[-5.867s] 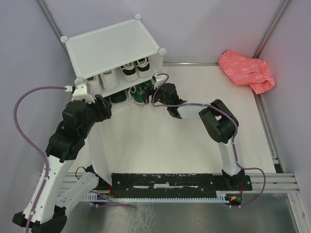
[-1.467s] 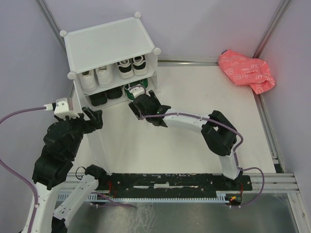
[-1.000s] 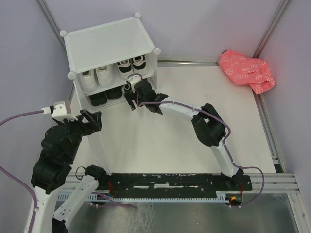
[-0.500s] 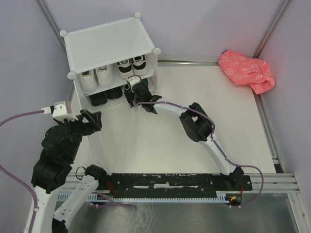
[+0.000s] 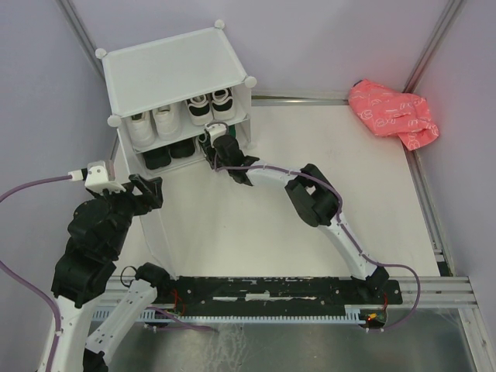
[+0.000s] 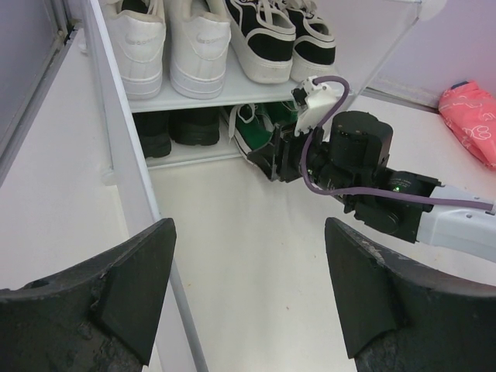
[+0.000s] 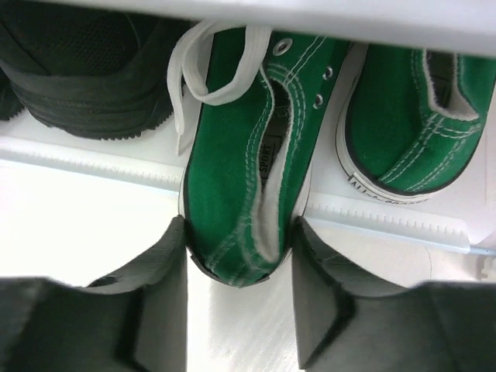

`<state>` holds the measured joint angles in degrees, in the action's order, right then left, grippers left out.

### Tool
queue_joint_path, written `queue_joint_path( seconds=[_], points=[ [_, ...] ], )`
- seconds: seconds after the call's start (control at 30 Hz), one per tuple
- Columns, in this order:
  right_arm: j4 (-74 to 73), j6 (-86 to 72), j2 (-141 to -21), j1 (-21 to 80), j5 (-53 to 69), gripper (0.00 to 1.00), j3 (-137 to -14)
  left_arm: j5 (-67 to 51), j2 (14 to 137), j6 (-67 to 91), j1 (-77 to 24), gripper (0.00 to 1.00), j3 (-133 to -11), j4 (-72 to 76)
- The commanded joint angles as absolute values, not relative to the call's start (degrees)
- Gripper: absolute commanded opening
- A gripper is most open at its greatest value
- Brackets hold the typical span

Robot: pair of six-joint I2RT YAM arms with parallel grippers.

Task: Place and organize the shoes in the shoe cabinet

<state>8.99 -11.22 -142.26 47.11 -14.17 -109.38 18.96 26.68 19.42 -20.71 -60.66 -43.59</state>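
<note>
Shoe cabinet (image 5: 174, 74) on white table (image 5: 240, 229), lilac walls (image 5: 310, 39), pink bag (image 5: 391, 112)

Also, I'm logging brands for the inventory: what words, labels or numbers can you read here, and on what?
"SPORT": small print along the inner collar of the nearer green sneaker; probably reads so.
Heel strip of the second green sneaker: print too blurred to read.
Pink bag: white markings, unreadable.
Nothing else is legible.
</note>
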Motion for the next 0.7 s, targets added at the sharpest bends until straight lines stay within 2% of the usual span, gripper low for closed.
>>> queue_joint_path(
  seconds=[0.0,0.03,0.07,0.23,0.67],
  points=[
    [13.62,-11.97,-139.61,45.81,-14.89,0.22,-110.26,18.97,26.81,18.43,-20.57,0.84,-60.16,-44.18],
    [14.26,-11.74,-138.92,45.84,-14.32,0.08,-109.43,19.10,26.69,18.45,-20.50,0.84,-60.13,-44.27],
    [15.66,-11.49,-138.04,45.85,-13.70,0.03,-108.22,19.21,26.57,18.46,-20.54,0.84,-60.16,-44.29],
    [23.94,-10.04,-133.04,46.52,-14.31,0.02,-100.70,19.17,26.28,18.46,-20.54,0.84,-59.75,-44.30],
    [41.86,-4.52,-128.18,49.73,-18.44,0.02,-91.85,19.29,25.84,18.20,-20.60,0.84,-58.98,-44.16]
  ],
)
